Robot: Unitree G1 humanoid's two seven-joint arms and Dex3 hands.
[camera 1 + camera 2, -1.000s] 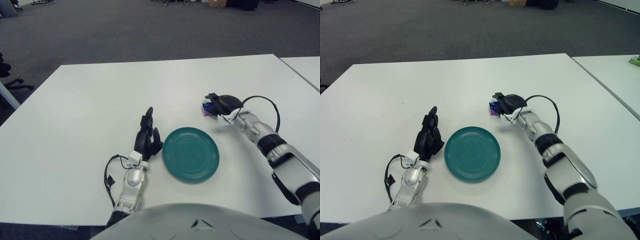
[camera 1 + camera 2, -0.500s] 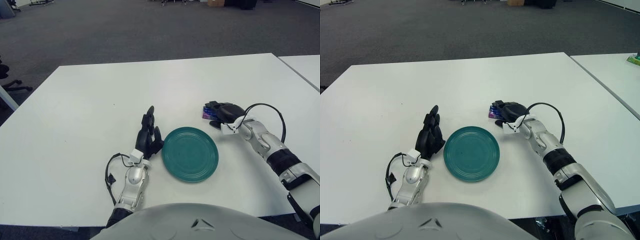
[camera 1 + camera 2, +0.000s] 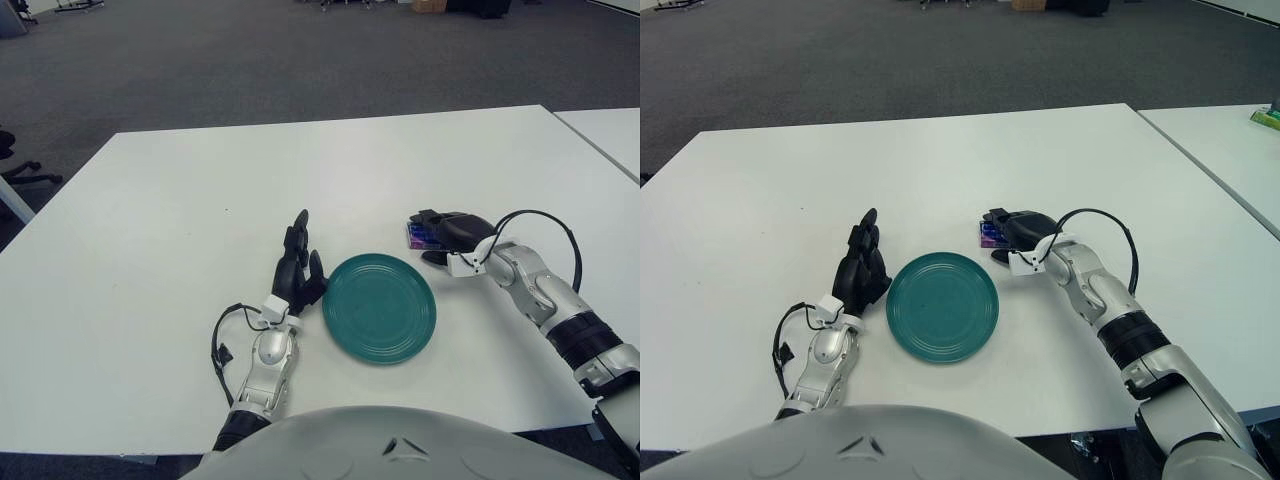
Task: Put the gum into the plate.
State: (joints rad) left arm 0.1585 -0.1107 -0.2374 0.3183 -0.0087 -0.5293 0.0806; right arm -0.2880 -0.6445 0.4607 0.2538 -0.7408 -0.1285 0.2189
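Observation:
The gum is a small purple and blue pack lying on the white table, just past the upper right rim of the round teal plate. My right hand lies over the gum with its fingers curled down on the pack and the thumb below it, so only the pack's left end shows. The pack still rests on the table. My left hand hovers over the table beside the plate's left rim, fingers straight and holding nothing. The plate holds nothing.
A second white table stands to the right across a narrow gap, with a small green item on it. Grey carpet lies beyond the far edge. A black cable loops by my left wrist.
My right hand has shifted slightly toward me and stayed low over the gum, fingers opening slightly. The gum moved a little with it. The left hand and plate stayed put.

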